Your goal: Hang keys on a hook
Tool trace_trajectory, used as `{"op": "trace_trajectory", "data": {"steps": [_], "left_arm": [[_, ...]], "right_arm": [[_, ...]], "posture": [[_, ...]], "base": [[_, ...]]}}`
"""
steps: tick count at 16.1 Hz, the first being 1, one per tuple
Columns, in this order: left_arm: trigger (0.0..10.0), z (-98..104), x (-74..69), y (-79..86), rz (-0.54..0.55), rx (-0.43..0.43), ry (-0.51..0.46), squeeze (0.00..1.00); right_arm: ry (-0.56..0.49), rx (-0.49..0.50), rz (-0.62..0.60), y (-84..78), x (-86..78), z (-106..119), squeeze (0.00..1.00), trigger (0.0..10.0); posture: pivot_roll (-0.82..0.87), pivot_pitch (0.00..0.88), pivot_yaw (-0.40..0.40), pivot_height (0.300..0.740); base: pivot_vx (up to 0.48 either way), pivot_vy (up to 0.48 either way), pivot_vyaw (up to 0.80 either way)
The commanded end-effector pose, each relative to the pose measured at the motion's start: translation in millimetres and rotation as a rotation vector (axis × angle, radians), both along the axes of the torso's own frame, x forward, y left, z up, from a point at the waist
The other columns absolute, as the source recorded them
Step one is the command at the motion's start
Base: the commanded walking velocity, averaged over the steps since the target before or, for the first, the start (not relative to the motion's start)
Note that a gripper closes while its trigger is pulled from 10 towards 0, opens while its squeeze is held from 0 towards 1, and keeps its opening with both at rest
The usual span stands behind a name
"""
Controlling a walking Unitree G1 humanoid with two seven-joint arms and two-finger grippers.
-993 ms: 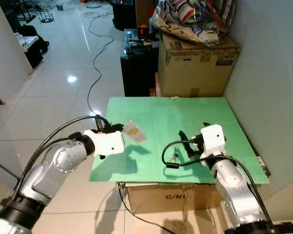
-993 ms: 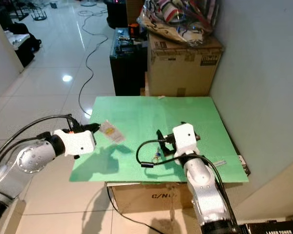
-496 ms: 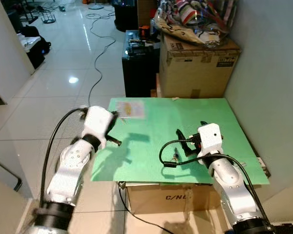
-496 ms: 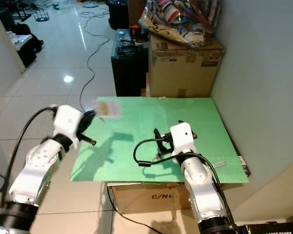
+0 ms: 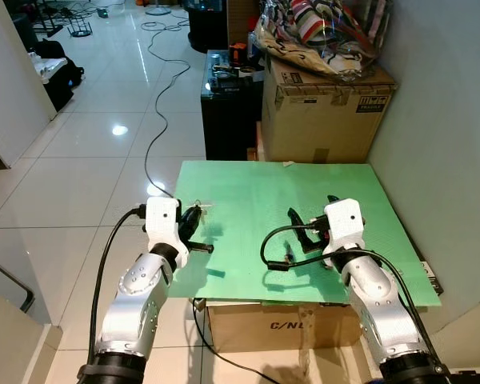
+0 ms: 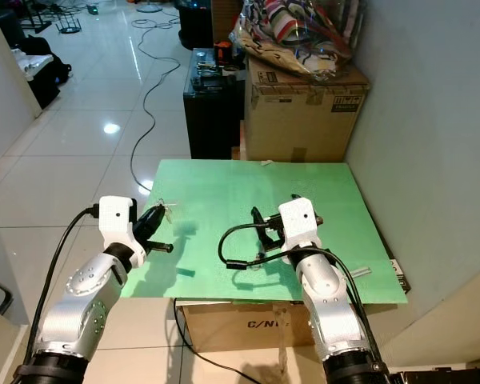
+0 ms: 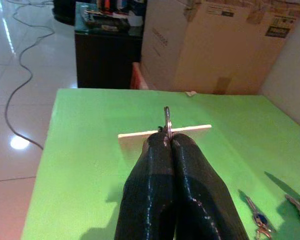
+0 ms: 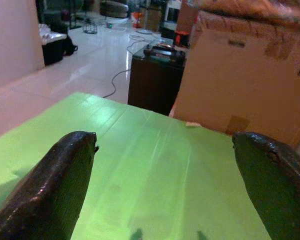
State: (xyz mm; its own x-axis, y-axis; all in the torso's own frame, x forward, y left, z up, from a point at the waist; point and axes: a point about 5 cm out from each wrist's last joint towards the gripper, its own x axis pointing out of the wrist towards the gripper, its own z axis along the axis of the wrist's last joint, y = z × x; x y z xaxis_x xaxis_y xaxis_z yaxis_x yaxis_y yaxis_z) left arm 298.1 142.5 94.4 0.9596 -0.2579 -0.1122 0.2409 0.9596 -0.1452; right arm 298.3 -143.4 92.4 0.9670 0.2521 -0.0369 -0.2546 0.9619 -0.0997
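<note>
Head stereo views look down from above on the flat green board (image 5: 256, 200); both close wrist views face across it toward the brown cardboard box (image 7: 215, 45).

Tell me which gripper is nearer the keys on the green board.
Right. The right gripper hangs open well above the keys; the left gripper, shut on a hook plate, is at the board's left edge.

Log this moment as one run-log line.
left gripper: shut on metal hook of pale wooden plate | right gripper: open above green board | keys: on board, unhung
</note>
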Motion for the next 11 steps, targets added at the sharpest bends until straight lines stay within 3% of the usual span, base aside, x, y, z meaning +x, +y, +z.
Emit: {"op": "trace_trajectory", "data": {"steps": [1, 2, 6, 11], "left_arm": [[10.0, -1.8, 0.3, 3.0, 0.028, -0.017, 0.006, 0.0], [10.0, -3.3, 1.6, 5.4, 0.054, -0.037, 0.008, 0.0], [10.0, -5.4, 1.6, 7.5, 0.075, -0.039, 0.014, 0.0], [10.0, -6.7, 4.7, 8.3, 0.097, -0.045, 0.013, 0.0]], "right_arm": [[0.016, 0.054, -0.031, -4.7, 4.0, 2.6, 0.0, 10.0], [0.038, 0.099, -0.059, -8.8, 5.8, 1.8, 0.0, 10.0], [0.042, 0.091, -0.056, -9.3, 5.9, 0.4, 0.0, 10.0], [0.054, 0.091, -0.055, -10.3, 7.0, -1.9, 0.0, 10.0]], "posture": [[-0.16, 0.0, 0.038, 0.74], [-0.16, 0.0, 0.039, 0.74], [-0.16, 0.0, 0.043, 0.74], [-0.16, 0.0, 0.042, 0.74]], "base": [[0.0, 0.0, 0.0], [0.0, 0.0, 0.0], [0.0, 0.0, 0.0], [-0.288, 0.0, 0.0]]}}
